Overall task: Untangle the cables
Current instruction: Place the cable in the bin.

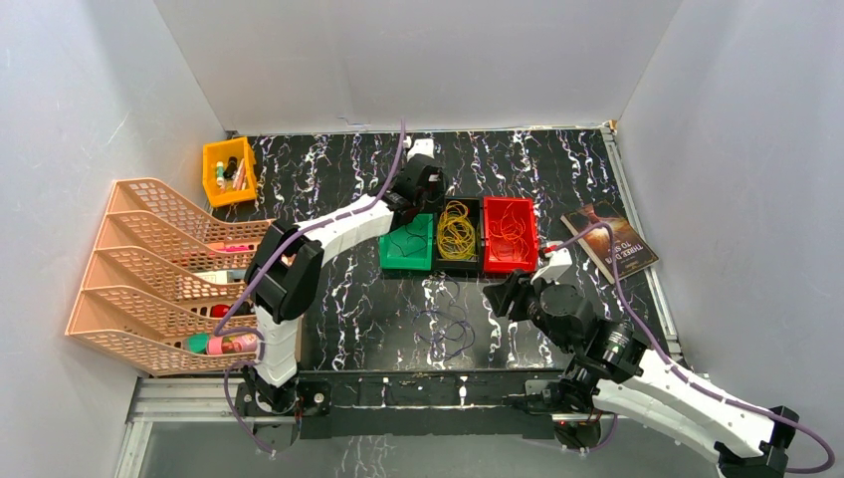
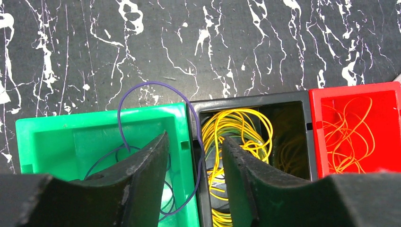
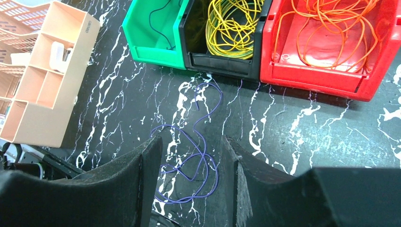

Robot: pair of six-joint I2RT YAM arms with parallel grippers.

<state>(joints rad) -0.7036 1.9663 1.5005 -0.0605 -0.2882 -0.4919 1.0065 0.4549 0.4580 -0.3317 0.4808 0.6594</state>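
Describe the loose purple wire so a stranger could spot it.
On the marbled table, find the green, black and red bins in a row. The purple wire lies on bare tabletop just in front. Unlike the yellow bunch and orange bunch, it is outside every bin.

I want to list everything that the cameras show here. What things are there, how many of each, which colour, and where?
green plastic bin: one, green, left of a row of three, mid-table
black plastic bin: one, black, middle of the row
red plastic bin: one, red, right of the row
thin yellow cables: one bunch, yellow, in the black bin
thin orange cables: one bunch, orange, in the red bin
thin purple cable loop: one, purple, arching over the green bin's rim
thin purple cable tangle: one, purple, on the table before the bins
small yellow bin: one, yellow, far left corner
peach mesh tray rack: one, peach, left edge
book: one, dark cover, right edge
black marbled table: one
left gripper: black, open, over green and black bins
right gripper: black, open, over the tangle
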